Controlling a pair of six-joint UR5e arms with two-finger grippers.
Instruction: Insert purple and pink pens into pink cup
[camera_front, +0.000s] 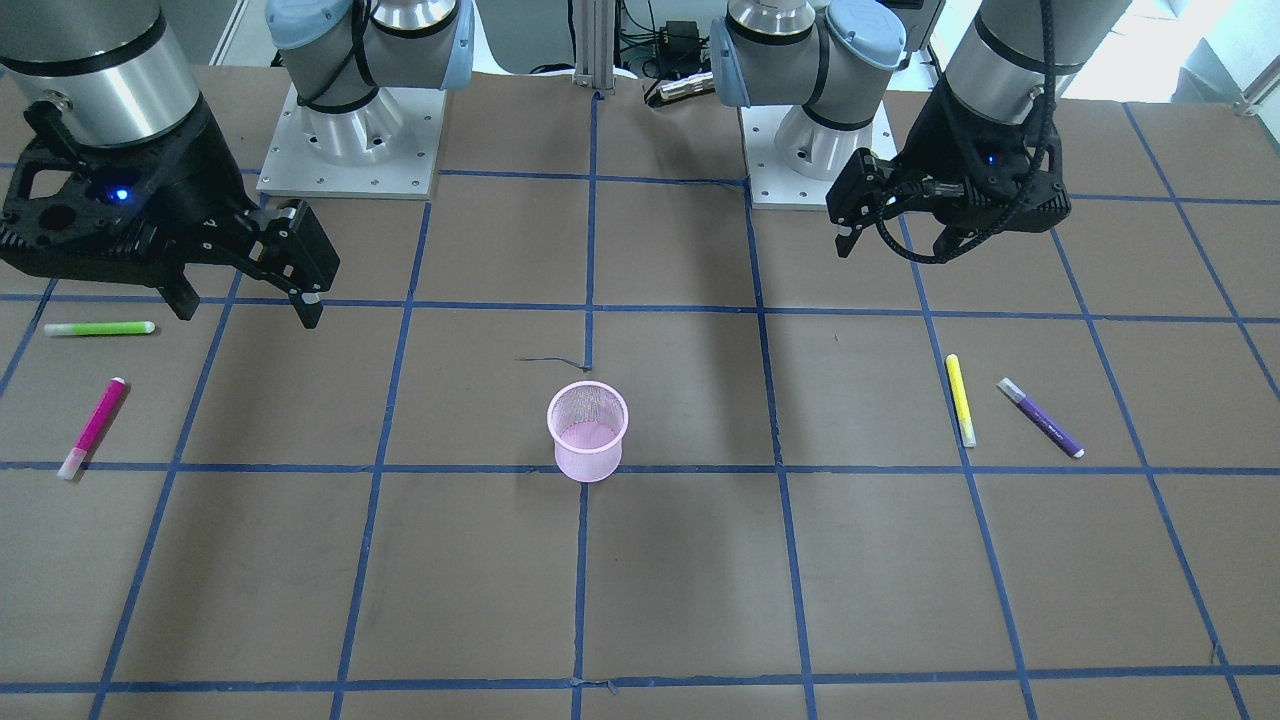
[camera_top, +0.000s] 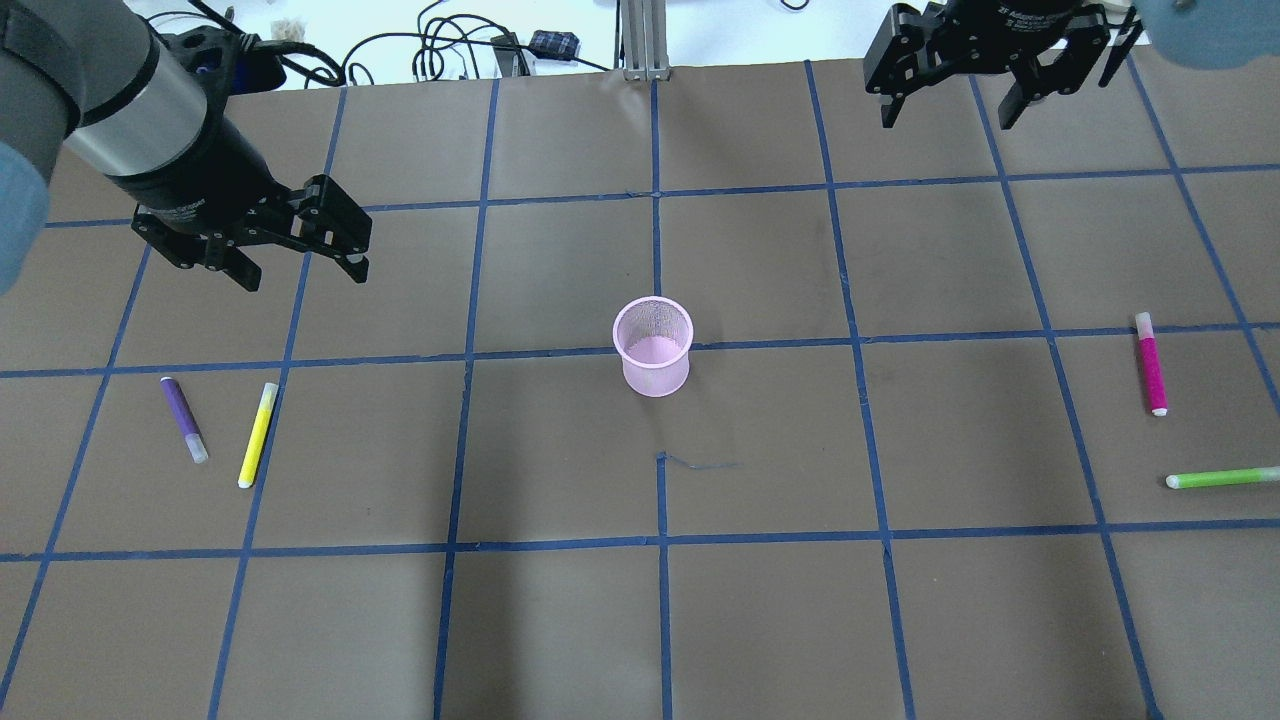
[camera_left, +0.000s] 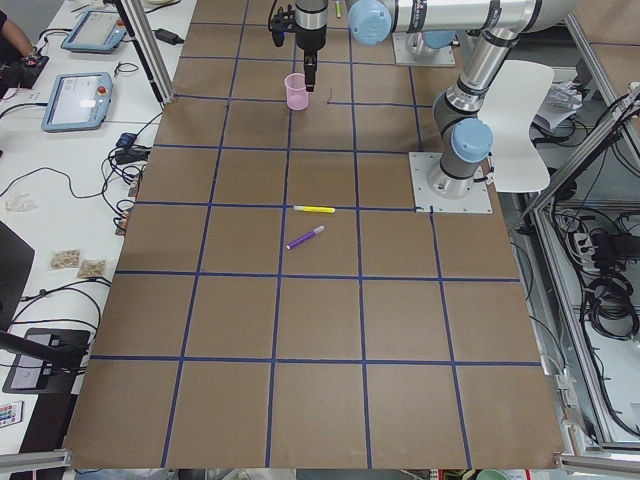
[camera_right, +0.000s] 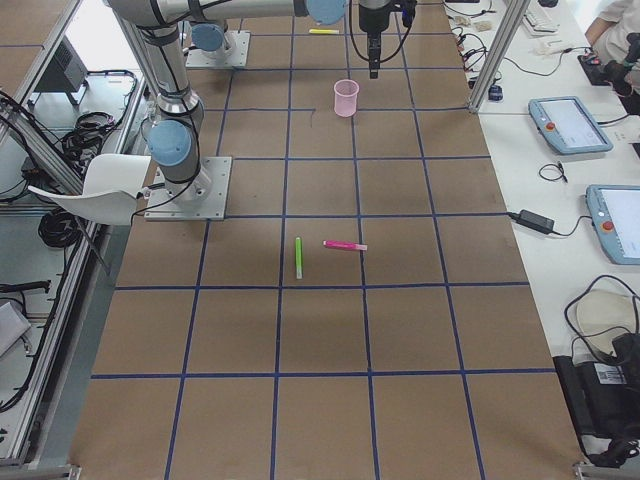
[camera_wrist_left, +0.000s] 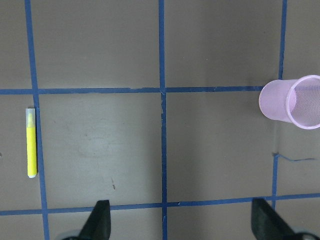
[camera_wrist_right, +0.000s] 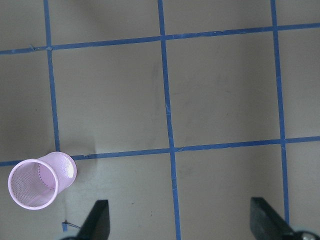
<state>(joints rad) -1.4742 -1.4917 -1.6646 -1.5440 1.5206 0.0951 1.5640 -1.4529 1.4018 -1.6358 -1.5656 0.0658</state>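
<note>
The pink mesh cup (camera_top: 654, 346) stands upright and empty at the table's middle; it also shows in the front view (camera_front: 587, 431). The purple pen (camera_top: 184, 419) lies on the table's left side, beside a yellow pen (camera_top: 258, 435). The pink pen (camera_top: 1150, 363) lies on the far right side. My left gripper (camera_top: 303, 275) is open and empty, hovering behind the purple and yellow pens. My right gripper (camera_top: 945, 115) is open and empty, high over the far right of the table. The left wrist view shows the yellow pen (camera_wrist_left: 31, 143) and the cup (camera_wrist_left: 295, 101), but not the purple pen.
A green pen (camera_top: 1222, 478) lies near the pink pen at the right edge. Blue tape lines grid the brown table. The two arm bases (camera_front: 350, 130) stand at the robot's side. Cables and a post lie beyond the far edge (camera_top: 640, 40).
</note>
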